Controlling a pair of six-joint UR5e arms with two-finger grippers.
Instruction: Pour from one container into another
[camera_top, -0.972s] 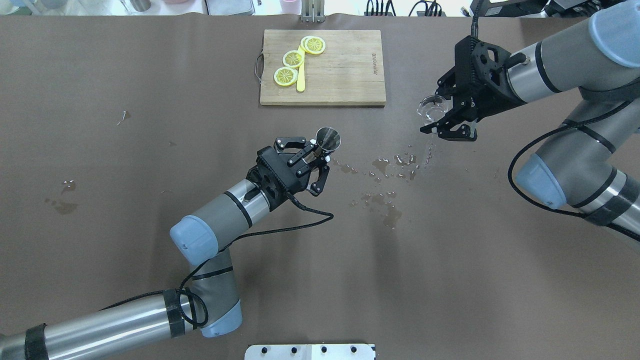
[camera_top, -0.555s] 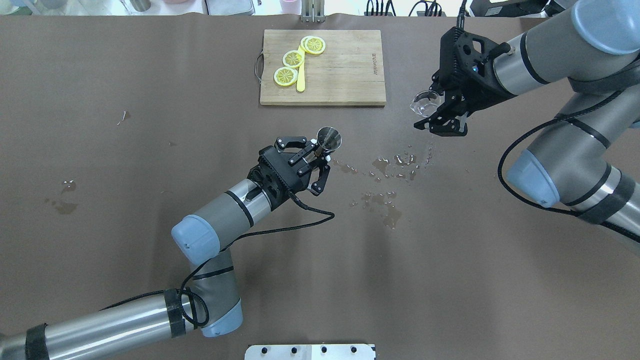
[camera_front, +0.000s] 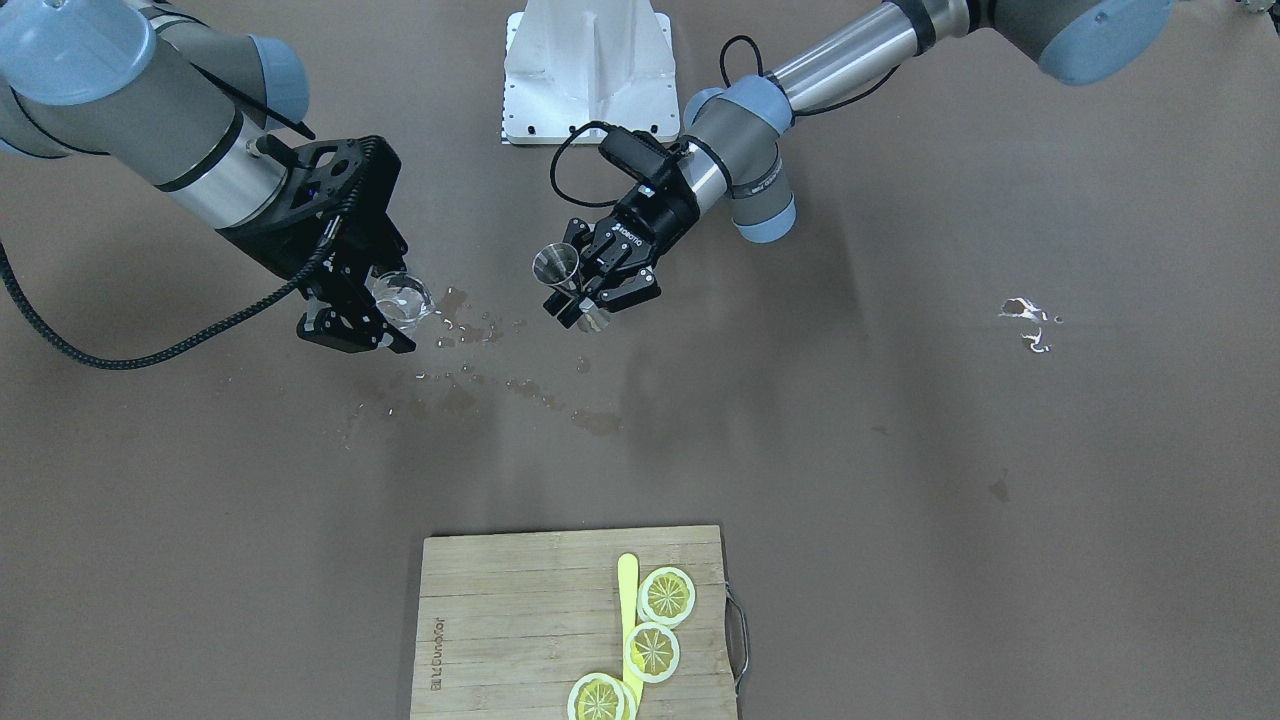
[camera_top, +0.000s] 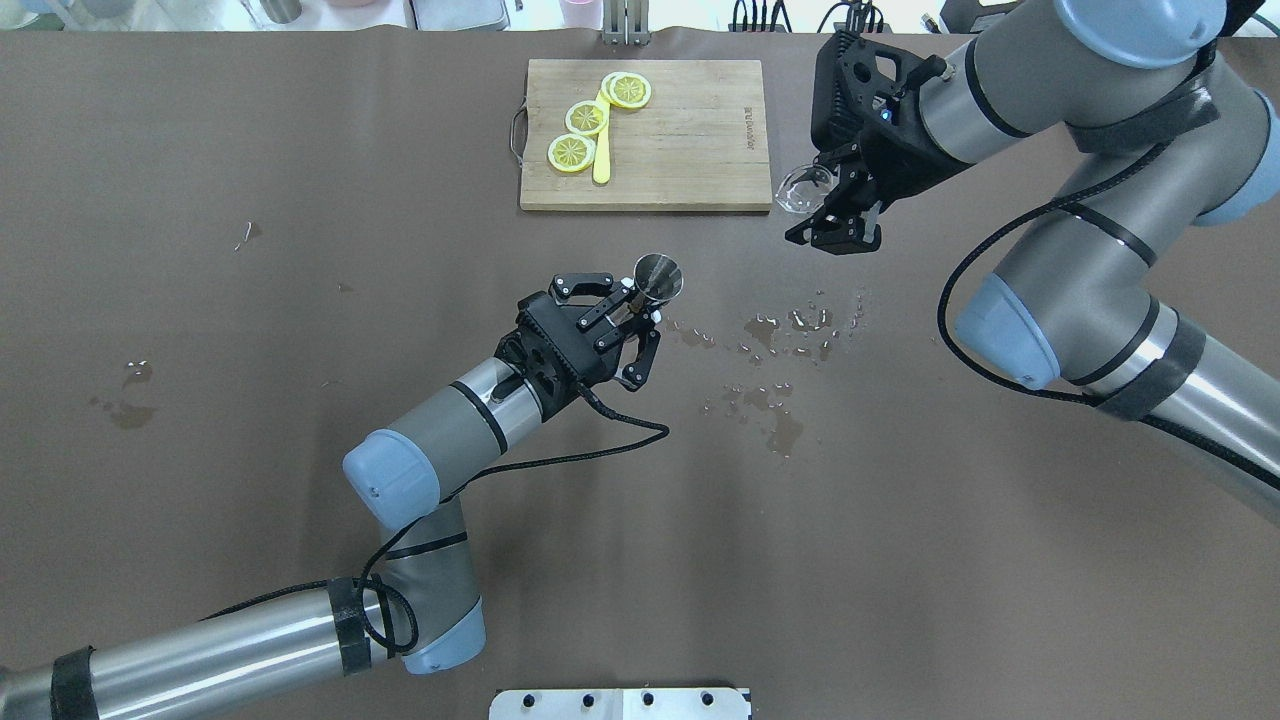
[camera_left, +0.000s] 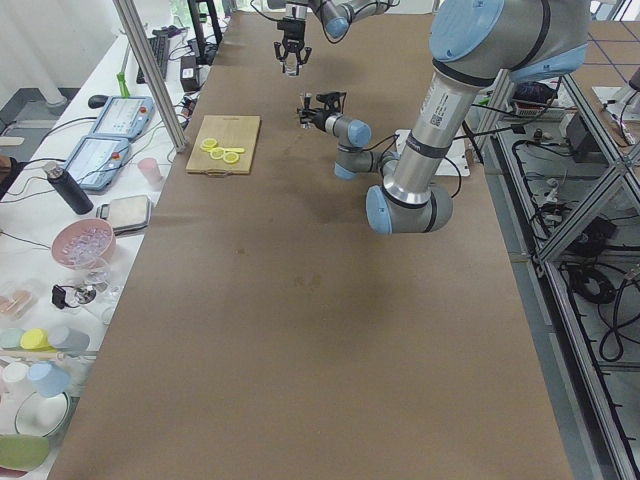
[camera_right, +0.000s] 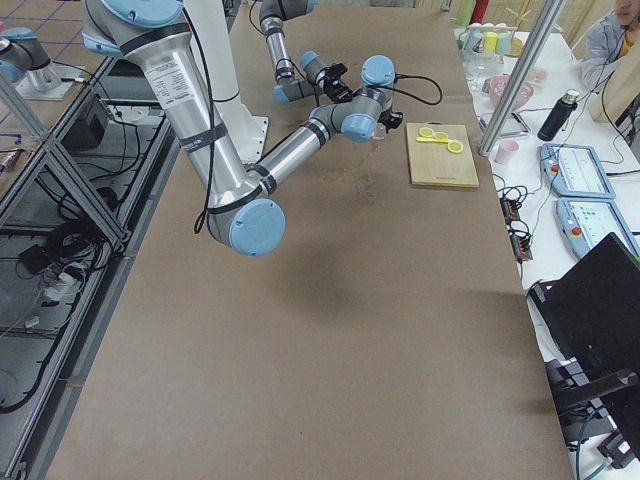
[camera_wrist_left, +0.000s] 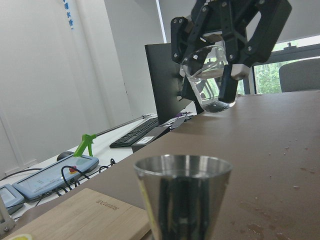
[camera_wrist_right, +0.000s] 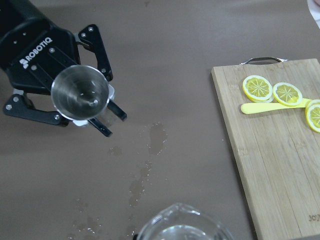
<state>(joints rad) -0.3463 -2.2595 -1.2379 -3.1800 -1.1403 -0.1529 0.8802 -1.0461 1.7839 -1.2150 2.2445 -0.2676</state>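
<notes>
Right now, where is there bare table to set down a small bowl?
Free: the wide table stretch left of the cutting board, and the strip on the robot's side of the spilled drops. Crowded: between board and drops, where the left end effector holds the jigger and the right end effector the tumbler.

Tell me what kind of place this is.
Probably a robotics lab staged as a drinks bench: the left arm and right arm hold a steel jigger and glass tumbler over a brown-covered table, teach pendants sit on the side bench, and lemon slices lie on a cutting board.
</notes>
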